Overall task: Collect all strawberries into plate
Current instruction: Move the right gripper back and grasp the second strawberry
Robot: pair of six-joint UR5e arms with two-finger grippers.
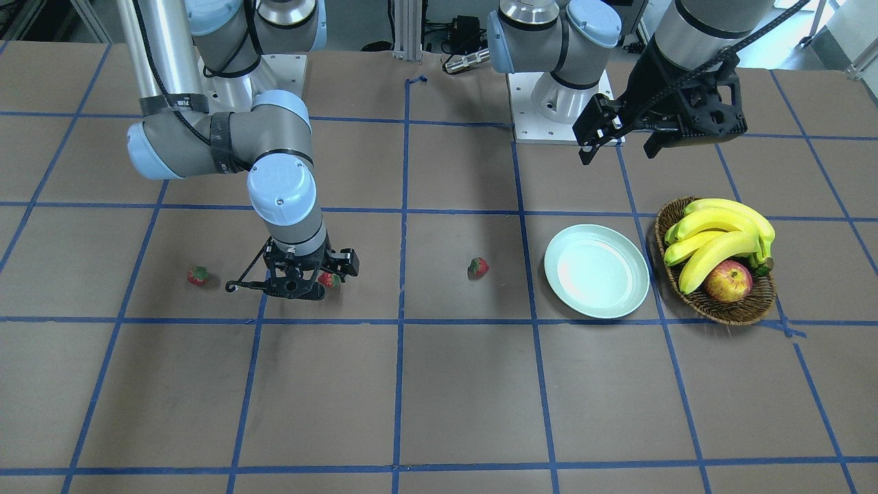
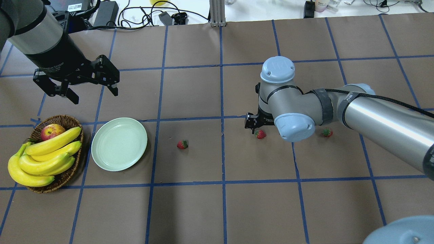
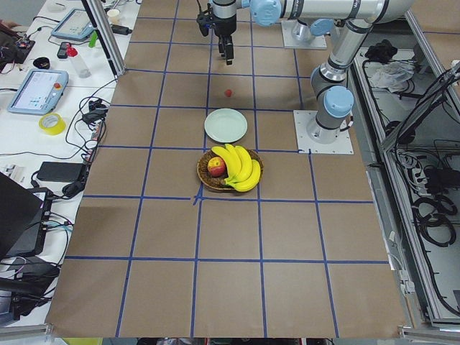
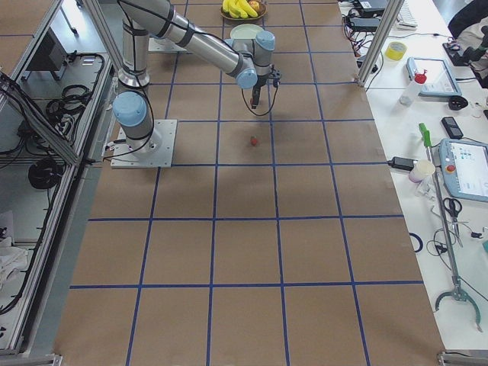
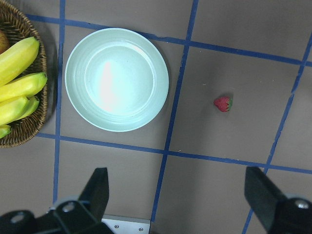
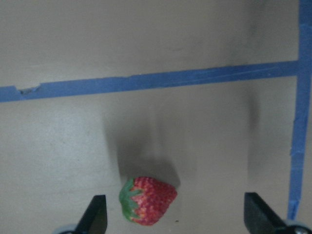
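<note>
The right gripper [image 6: 174, 196] hangs low over the brown table [image 2: 257, 203], its claw spread wide. One strawberry [image 6: 147, 200] lies on the paper between its two fingers [image 6: 97, 214]. In the wrist view the berry sits closer to one finger than to the other, and neither finger grips it. Seen from overhead, a second strawberry [image 2: 327, 132] lies further right, partly behind the right arm's elbow. The third strawberry [image 2: 182, 144] lies to the left, in the open, between the arm and the plate [image 2: 119, 143]. The pale green plate holds nothing and sits just right of the wicker basket [image 2: 64, 118], which holds bananas [image 2: 47, 156] and an apple [image 2: 51, 131]. The left gripper [image 2: 94, 91] hovers high on the far side of the plate and basket. Its claw is also wide open and holds nothing.
</note>
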